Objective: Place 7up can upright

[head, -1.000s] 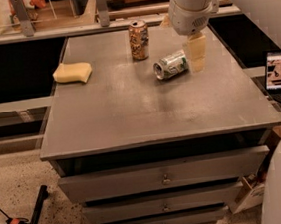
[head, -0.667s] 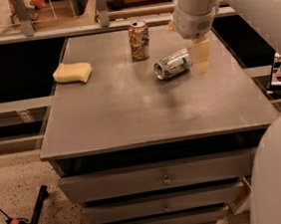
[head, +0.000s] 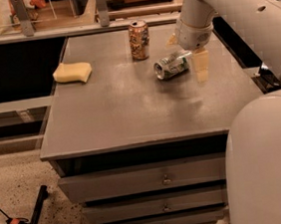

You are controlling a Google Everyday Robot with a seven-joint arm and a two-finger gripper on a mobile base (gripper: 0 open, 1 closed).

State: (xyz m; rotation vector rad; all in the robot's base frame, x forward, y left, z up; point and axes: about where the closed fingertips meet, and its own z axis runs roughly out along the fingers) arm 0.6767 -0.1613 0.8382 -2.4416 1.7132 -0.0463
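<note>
The 7up can [head: 171, 65], silver and green, lies on its side on the grey cabinet top [head: 130, 110], right of centre, its shiny top facing front-left. My gripper [head: 187, 53] hangs from the white arm at the can's far right end. One pale finger [head: 201, 65] reaches down to the surface just right of the can, and the other shows behind the can. The fingers stand apart, astride the can's base end.
An orange-brown patterned can [head: 139, 40] stands upright behind and left of the 7up can. A yellow sponge [head: 72, 72] lies at the left edge. Drawers sit below the front edge. My white body [head: 266, 161] fills the lower right.
The gripper has shifted slightly right and lower beside the can. The 7up can has not moved. My white body has come further into view at lower right.
</note>
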